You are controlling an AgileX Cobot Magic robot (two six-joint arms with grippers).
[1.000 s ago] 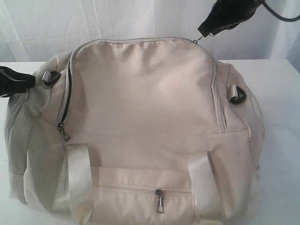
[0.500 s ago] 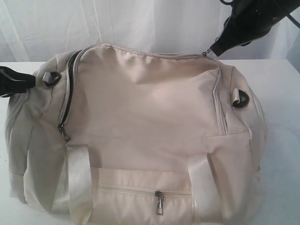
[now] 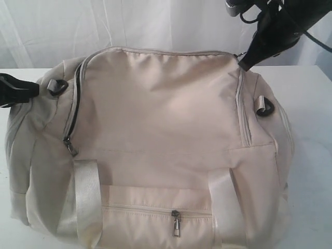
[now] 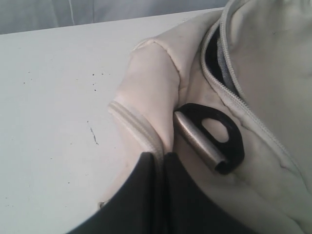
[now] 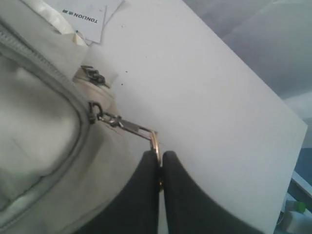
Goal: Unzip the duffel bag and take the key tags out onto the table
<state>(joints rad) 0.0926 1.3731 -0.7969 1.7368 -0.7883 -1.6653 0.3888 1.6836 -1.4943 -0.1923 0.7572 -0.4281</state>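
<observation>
The cream duffel bag (image 3: 161, 119) fills the middle of the table (image 3: 311, 155). My right gripper (image 3: 243, 65) is at the bag's far right top corner, shut on the brass ring zipper pull (image 5: 155, 141); in the right wrist view the gripper (image 5: 160, 155) pinches the ring, which is linked to the grey slider (image 5: 94, 109). My left gripper (image 3: 37, 89) is shut on a fabric fold at the bag's left end (image 4: 146, 131). The left side zipper gapes, showing dark lining (image 4: 213, 56). The key tags are hidden.
Black D-rings sit at both ends of the bag (image 3: 264, 106) (image 4: 214, 136). White webbing handles (image 3: 85, 202) flank the zipped front pocket (image 3: 177, 223). A paper label (image 5: 85, 17) lies on the table behind the bag. White curtain hangs behind.
My right gripper has drawn the zipper pull rightward along the bag's top edge to the right corner and dipped lower. The left gripper has held still.
</observation>
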